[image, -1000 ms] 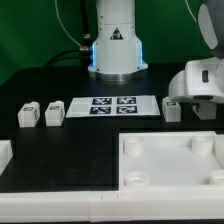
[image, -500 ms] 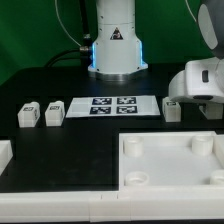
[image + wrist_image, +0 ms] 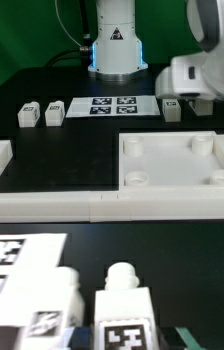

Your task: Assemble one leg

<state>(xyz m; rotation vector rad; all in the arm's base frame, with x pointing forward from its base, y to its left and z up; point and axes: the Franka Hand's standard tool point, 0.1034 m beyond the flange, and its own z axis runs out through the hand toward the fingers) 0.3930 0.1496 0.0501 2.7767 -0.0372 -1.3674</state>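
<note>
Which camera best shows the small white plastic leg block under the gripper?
Wrist view: the small white plastic leg block fills its centre, rounded peg and square tag plain. In the exterior view the gripper partly hides it; a neighbouring leg shows.

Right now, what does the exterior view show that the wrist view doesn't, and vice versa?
Exterior only: the robot base, two legs at the exterior view's left, the white panel and the whole marker board.
Wrist only: a close look at a leg with its rounded peg and tag, and at a second leg close beside it. The exterior view shows two legs there, one partly hidden under the arm.
Both: two legs near the marker board's end, one on the black table, one held in the gripper.
</note>
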